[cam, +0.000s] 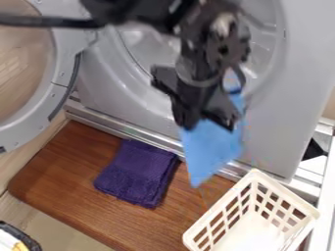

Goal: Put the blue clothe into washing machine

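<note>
The black gripper (204,122) hangs in the upper middle of the camera view, in front of the washing machine (265,132). It is shut on the light blue cloth (210,149), which dangles from it with one corner pointing down and another part rising behind the gripper toward the right. The cloth's lower corner is above the edge of the wooden board. The machine's round opening lies behind the arm, partly hidden by it, and its door (62,73) stands open on the left.
A folded purple cloth (139,171) lies on the wooden board (62,169), below and left of the gripper. A white slatted basket (216,212) stands at the lower right. Part of a dark-rimmed object (19,235) shows at the lower left corner.
</note>
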`<state>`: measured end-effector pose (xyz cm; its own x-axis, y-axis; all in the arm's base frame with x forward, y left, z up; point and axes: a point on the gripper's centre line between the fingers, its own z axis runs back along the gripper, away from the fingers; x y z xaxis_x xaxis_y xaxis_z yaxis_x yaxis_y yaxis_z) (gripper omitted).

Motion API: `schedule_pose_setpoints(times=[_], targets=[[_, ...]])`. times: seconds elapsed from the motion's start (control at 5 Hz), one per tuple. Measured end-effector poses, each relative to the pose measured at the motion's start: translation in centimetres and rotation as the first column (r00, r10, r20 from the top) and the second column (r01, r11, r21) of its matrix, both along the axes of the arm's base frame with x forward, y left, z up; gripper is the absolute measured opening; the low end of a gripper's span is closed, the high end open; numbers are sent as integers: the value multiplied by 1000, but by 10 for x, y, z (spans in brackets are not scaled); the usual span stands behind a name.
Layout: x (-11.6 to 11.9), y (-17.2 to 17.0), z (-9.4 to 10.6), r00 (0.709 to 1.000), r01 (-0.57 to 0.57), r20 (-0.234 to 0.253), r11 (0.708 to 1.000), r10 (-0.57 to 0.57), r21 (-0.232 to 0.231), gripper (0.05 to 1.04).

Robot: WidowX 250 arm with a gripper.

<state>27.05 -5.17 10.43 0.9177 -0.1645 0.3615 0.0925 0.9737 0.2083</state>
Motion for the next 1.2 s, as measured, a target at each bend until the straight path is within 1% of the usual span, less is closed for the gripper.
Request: schedule_pose_setpoints(times=[0.2, 0.4, 0.6, 0.8, 1.0, 1.2], targets=[[21, 14, 13, 1000, -10, 12, 1000, 10, 17, 56], [46, 26, 5, 1000, -7, -14, 1000, 7, 16, 56], [66, 31, -5, 1000, 8, -27, 1000, -8, 19, 56], [83, 35, -16, 1000, 21, -24, 999, -20, 32, 56], [99, 42, -20, 999, 37, 11, 999, -38, 32, 56], [116, 49, -20, 998, 51, 43, 999, -51, 7, 56]])
